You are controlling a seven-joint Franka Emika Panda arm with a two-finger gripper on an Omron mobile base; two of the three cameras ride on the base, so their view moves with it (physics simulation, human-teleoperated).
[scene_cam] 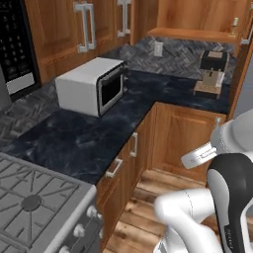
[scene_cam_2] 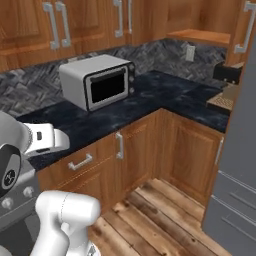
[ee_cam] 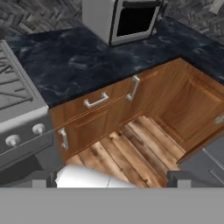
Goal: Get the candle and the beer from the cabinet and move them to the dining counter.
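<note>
At the bottom of the hand view we see the pincer (ee_cam: 108, 183), its dark tips spread wide apart with nothing between them, above the plank floor (ee_cam: 131, 151). Beyond it lies the black veined tabletop (scene_cam: 74, 138), carrying a white microwave (scene_cam: 91, 85). In the left base view, high on the wall at the corner, the cabinet (scene_cam: 197, 20) stands open in warm brown wood; on its inner shelf we make out a small pale object at the right (scene_cam: 234, 25), too small to name.

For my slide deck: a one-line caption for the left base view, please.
Corner kitchen: white microwave on dark marble counter, coffee machine beyond, stove at left.
</note>
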